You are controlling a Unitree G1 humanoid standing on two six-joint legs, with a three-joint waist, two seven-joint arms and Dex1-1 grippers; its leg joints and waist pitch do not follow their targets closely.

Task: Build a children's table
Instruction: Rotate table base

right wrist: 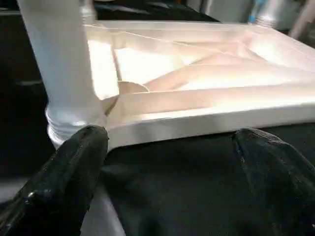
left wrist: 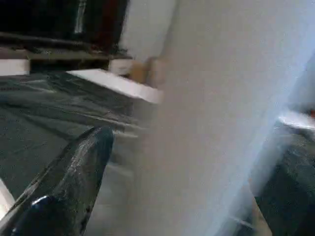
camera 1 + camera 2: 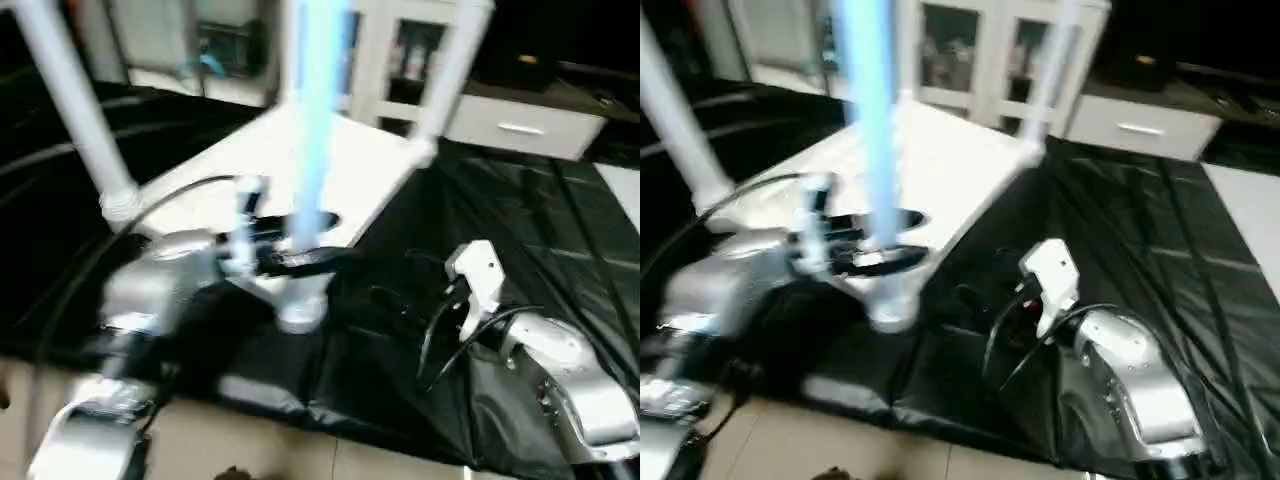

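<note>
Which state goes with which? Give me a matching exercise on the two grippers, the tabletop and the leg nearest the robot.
Things:
1. left gripper
2. right gripper
3. tabletop
4. near leg

States:
A. stands upright at the tabletop's near corner
B. open, over the black cover, holding nothing
C. at the near leg, low down
D. lies ribbed underside up

Pairs: 1-C; 2-B; 3-D; 4-A
</note>
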